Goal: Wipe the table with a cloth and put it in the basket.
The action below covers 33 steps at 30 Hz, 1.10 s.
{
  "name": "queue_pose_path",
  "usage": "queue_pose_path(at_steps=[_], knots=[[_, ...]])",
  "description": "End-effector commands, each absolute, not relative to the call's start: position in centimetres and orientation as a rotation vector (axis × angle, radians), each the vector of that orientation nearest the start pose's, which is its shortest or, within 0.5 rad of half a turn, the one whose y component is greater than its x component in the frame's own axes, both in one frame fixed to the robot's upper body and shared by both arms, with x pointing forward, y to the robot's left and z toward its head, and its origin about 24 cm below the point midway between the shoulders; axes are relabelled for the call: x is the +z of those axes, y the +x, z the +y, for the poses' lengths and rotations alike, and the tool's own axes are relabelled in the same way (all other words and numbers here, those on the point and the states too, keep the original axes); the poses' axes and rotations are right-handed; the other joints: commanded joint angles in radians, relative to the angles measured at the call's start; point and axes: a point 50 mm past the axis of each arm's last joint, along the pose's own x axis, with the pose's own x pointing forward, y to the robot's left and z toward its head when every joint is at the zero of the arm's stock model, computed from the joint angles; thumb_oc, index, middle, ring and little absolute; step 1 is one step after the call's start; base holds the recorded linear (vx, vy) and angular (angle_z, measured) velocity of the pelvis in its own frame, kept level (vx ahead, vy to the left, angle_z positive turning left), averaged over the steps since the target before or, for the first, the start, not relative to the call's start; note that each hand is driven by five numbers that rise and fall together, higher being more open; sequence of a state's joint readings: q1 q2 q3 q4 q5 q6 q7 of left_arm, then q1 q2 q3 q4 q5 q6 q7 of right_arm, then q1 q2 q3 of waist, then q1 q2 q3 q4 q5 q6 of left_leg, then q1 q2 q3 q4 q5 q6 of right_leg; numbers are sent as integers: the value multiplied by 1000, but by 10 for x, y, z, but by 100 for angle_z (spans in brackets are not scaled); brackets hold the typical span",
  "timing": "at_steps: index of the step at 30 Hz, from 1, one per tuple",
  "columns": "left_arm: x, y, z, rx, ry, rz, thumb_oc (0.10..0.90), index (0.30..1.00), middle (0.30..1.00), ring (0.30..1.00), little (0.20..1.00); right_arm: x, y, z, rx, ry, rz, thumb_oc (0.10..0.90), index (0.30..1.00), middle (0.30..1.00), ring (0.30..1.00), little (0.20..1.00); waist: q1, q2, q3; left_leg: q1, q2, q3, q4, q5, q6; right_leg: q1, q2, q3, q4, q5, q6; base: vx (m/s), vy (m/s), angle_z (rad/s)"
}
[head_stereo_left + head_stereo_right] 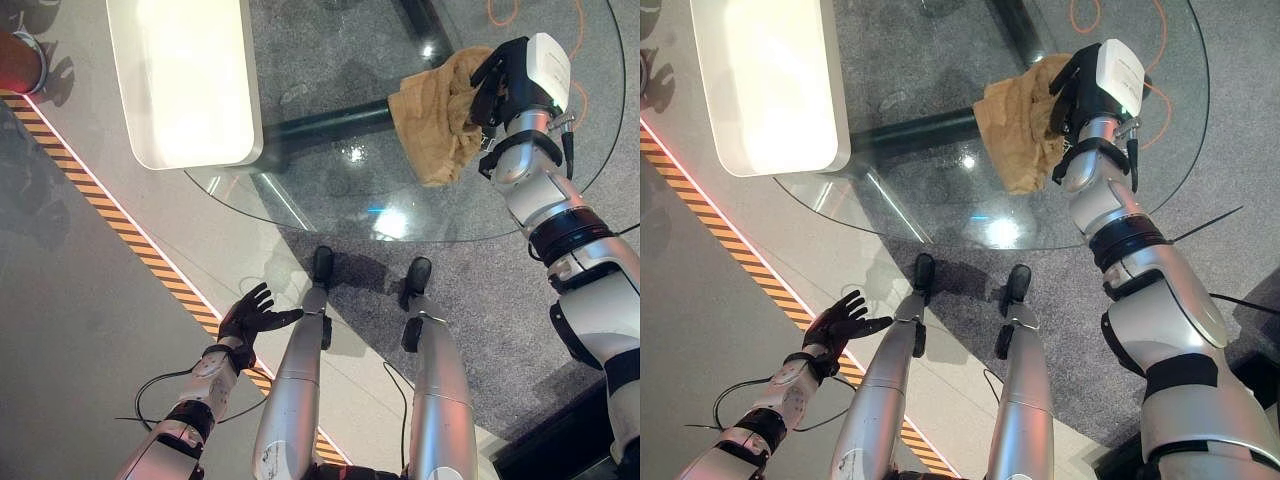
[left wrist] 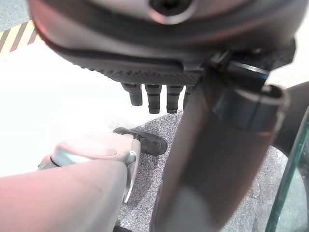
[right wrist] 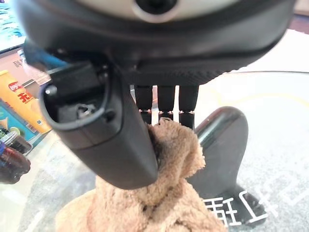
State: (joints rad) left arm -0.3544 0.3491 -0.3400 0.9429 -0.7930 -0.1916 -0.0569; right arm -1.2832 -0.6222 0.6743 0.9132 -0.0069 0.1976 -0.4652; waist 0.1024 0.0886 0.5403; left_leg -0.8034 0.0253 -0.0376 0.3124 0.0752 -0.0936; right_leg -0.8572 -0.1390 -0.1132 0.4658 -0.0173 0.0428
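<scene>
I have the right hand [image 1: 515,75] with fingers [image 3: 165,98] curled into the tan cloth [image 1: 435,120] on the glass worktop [image 1: 330,185], mid-wipe I judge, left hand [image 1: 250,315] hanging open low; next, sweep further, then find the basket.

Both head eyes look down on one glass table [image 1: 330,200]; wrist cameras sit seemingly very close.

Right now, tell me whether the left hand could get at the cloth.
Probably not as things stand. The left hand hangs open low beside the glass table, while the cloth sits across it in the right hand.
</scene>
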Motion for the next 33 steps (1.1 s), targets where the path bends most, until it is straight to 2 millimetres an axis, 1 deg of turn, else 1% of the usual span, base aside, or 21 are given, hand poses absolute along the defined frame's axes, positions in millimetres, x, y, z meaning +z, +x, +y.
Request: queue_pose_path(at_steps=[1, 6, 8, 10, 11, 12, 15, 22, 28, 33], knots=[[-58, 273, 211, 86, -221, 438, 800, 900, 900, 900, 900, 276, 412, -148, -252, -1058, -459, 100, 300, 300, 300, 200, 21, 29, -20, 18, -89, 61, 22, -54, 71, 27, 59, -111, -24, -41, -32, 0, 0, 0], [-59, 272, 209, 81, -214, 440, 800, 900, 900, 900, 900, 269, 411, -133, -167, -1029, -460, 100, 300, 300, 300, 200, 24, 28, -20, 22, -89, 60, 17, -52, 70, 30, 58, -113, -25, -40, -33, 0, 0, 0], [-58, 273, 206, 75, -212, 437, 800, 900, 900, 900, 900, 265, 409, -118, -102, -1031, -476, 100, 300, 300, 300, 200, 25, 26, -20, 20, -90, 61, 16, -50, 70, 28, 59, -113, -28, -38, -33, 0, 0, 0], [-59, 273, 205, 76, -212, 436, 800, 900, 900, 900, 900, 262, 407, -109, -50, -1023, -481, 100, 300, 300, 300, 200, 25, 26, -20, 20, -90, 62, 14, -48, 70, 28, 61, -114, -30, -37, -34, 0, 0, 0], [-59, 272, 205, 76, -210, 438, 800, 900, 900, 900, 900, 259, 405, -101, -11, -1019, -488, 100, 300, 300, 300, 200, 24, 26, -20, 20, -91, 61, 13, -47, 70, 27, 61, -113, -30, -37, -34, 0, 0, 0], [-59, 272, 205, 76, -209, 438, 800, 900, 900, 900, 900, 259, 404, -100, -4, -1018, -489, 100, 300, 300, 300, 200, 24, 25, -20, 20, -91, 61, 13, -47, 70, 27, 61, -113, -30, -37, -34, 0, 0, 0], [-59, 272, 205, 76, -210, 439, 800, 900, 900, 900, 900, 253, 398, -82, 86, -1006, -513, 100, 300, 300, 300, 200, 21, 24, -20, 22, -91, 63, 14, -45, 69, 27, 63, -110, -30, -36, -35, 0, 0, 0], [-60, 272, 200, 76, -211, 437, 800, 900, 900, 900, 900, 242, 382, -51, 237, -1024, -553, 100, 300, 300, 300, 200, 16, 22, -20, 21, -90, 68, 10, -38, 68, 25, 67, -104, -34, -34, -35, 0, 0, 0], [-62, 268, 200, 79, -215, 440, 800, 900, 900, 900, 900, 236, 369, -31, 334, -995, -590, 100, 300, 300, 300, 200, 12, 21, -20, 22, -90, 71, 9, -34, 68, 24, 70, -99, -36, -32, -36, 0, 0, 0], [-62, 269, 200, 79, -215, 442, 800, 900, 900, 900, 900, 237, 364, -26, 347, -963, -606, 100, 300, 300, 300, 200, 11, 20, -20, 23, -90, 71, 10, -33, 68, 25, 71, -98, -36, -31, -35, 0, 0, 0]])
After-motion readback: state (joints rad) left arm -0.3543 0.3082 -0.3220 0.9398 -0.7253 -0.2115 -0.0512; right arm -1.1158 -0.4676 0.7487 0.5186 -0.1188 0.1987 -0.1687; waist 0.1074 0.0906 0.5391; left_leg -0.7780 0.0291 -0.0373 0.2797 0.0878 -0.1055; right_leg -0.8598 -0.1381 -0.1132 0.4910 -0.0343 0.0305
